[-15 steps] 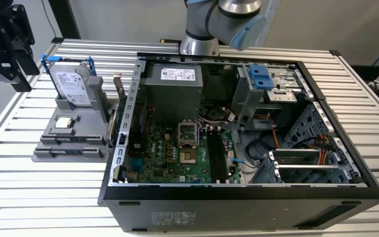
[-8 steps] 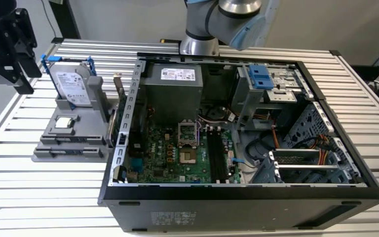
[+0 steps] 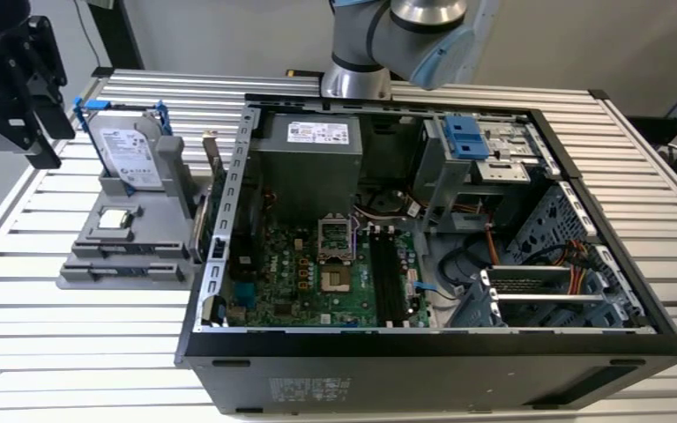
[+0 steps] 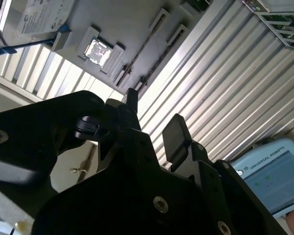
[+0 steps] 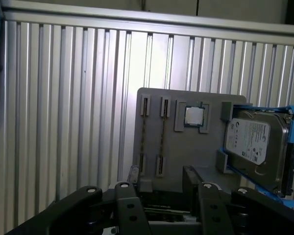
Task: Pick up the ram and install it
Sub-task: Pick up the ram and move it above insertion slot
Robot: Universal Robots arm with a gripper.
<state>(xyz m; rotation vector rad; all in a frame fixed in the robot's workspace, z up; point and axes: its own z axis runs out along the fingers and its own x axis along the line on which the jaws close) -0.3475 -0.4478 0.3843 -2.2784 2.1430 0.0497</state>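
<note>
On the slatted metal table (image 3: 80,352), largest first: an open computer case (image 3: 433,374) on its side, motherboard (image 3: 303,273) bared. Long black memory slots (image 3: 391,282) near the board's middle look unfilled, which is a judgement only, given the shadow. Counts as install not yet done.

Just beside the case, toward the exterior view's left: a grey holder (image 5: 181,147) carrying a blue-bracketed hard drive (image 5: 247,139), a square processor chip (image 5: 194,116) and two narrow slots (image 5: 144,134).

Above that holder, clear of it: the gripper (image 5: 160,172), jaws parted. Table slats show through the gap in the second wrist view, with nothing between. Counts as pick-up not yet made either, so the whole task is left.

As for the ram (image 5: 162,137): reads as the thin dark strip seated edge-on in the slot nearer the processor chip, apart from the gripper.

Cut off at the exterior view's upper edge: most of the arm (image 3: 398,35). Lost in shadow: the depths of the memory slots. Masked by the gripper's black body in the first wrist view: the holder's near edge. Hard to tell whether the other narrow slot holds anything. No confirming chips or sticker on the ram, with only its top edge on offer.
</note>
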